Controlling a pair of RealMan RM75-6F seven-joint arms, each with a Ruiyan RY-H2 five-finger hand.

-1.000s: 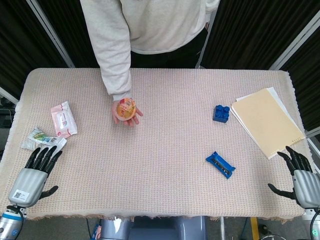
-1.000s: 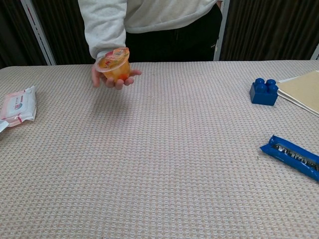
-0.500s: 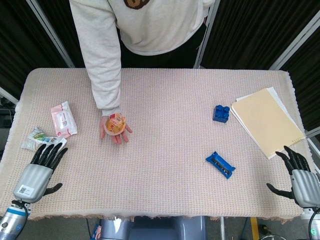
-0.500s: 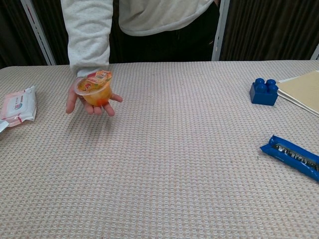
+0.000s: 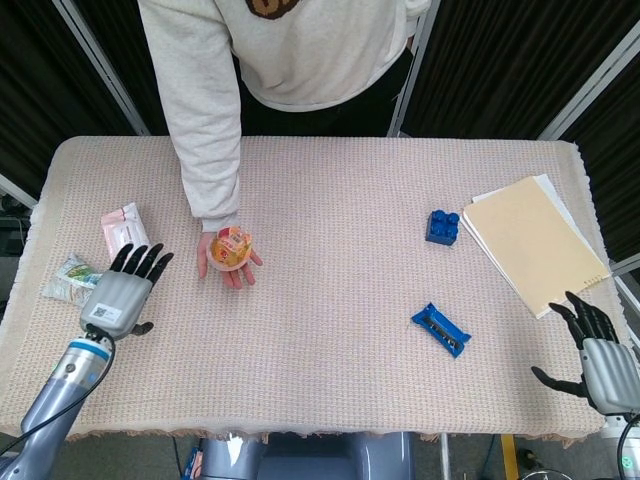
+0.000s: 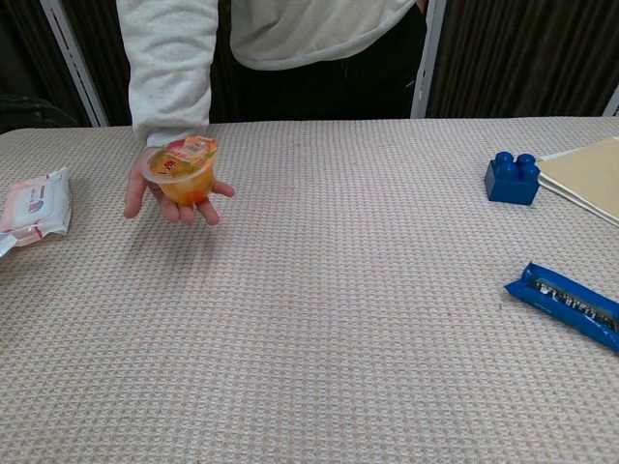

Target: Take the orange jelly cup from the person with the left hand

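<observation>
The orange jelly cup (image 5: 231, 247) (image 6: 182, 170) rests on the person's upturned palm (image 5: 226, 262), held out over the left part of the table. My left hand (image 5: 124, 292) hovers over the cloth to the left of that palm, fingers spread, holding nothing, a short gap from the cup. My right hand (image 5: 600, 353) stays at the table's near right corner, fingers apart and empty. Only my left hand's fingertips show in the chest view, at its left edge.
A pink wipes pack (image 5: 118, 230) (image 6: 37, 204) and a green-white packet (image 5: 72, 279) lie just behind and left of my left hand. A blue brick (image 5: 442, 226), a blue wrapped bar (image 5: 440, 329) and a tan folder (image 5: 532, 240) sit on the right side.
The person's hand with the cup came down and toward me, then held still. My left hand moved from the near left edge forward-right toward the cup.
</observation>
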